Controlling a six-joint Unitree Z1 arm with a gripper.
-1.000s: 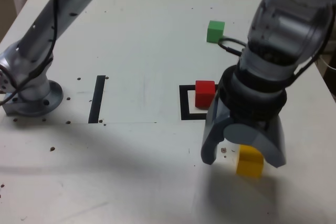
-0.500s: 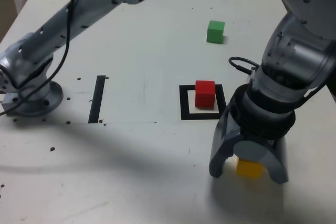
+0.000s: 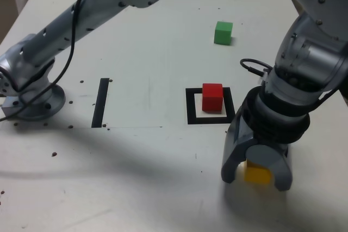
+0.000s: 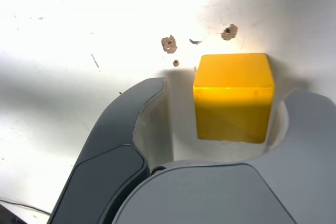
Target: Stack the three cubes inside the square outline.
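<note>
A red cube (image 3: 212,96) stands inside the black square outline (image 3: 191,107) near the middle of the table. Far back, toward the exterior view's right, the green cube (image 3: 223,32) lies alone. The yellow cube (image 3: 257,174) rests on the table in front of the outline, and my gripper (image 3: 255,173) is lowered over it, open, one finger on each side. In the wrist view the yellow cube (image 4: 233,96) sits between the two grey fingers (image 4: 131,129), close to one and with a gap to the other.
A straight black line strip (image 3: 100,101) lies to the exterior view's left of the outline. The arm's base (image 3: 30,93) is bolted at the table's left edge. Small holes and specks (image 4: 169,43) dot the white tabletop.
My gripper has come down and shifted slightly right in the exterior view, from hovering above the yellow cube to straddling it at table height. The cubes have not moved.
</note>
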